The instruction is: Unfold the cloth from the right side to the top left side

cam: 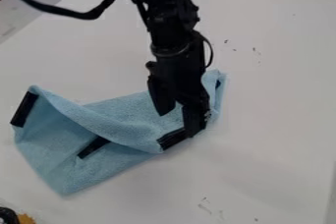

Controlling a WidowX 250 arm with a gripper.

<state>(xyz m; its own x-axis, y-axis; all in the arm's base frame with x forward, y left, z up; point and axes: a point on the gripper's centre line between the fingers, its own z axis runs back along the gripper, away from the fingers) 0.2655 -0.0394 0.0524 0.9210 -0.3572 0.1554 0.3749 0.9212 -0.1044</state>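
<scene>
The black gripper (177,124) hangs down over the right part of the blue cloth (131,125), its two fingers spread apart. Its right fingertip is beside a black patch (171,139) at the cloth's lower right edge; whether it touches the cloth I cannot tell. The cloth lies folded and rumpled, with a raised fold running from its upper left corner toward the gripper. Other black patches mark the upper left corner (25,109) and the lower middle (93,147). Part of the cloth's right side is hidden behind the gripper.
A white table (275,95) lies under the cloth, with small dark marks on its surface. At the bottom left corner is a black and orange object (25,219). The arm and a black cable (82,15) cross the upper left of the view.
</scene>
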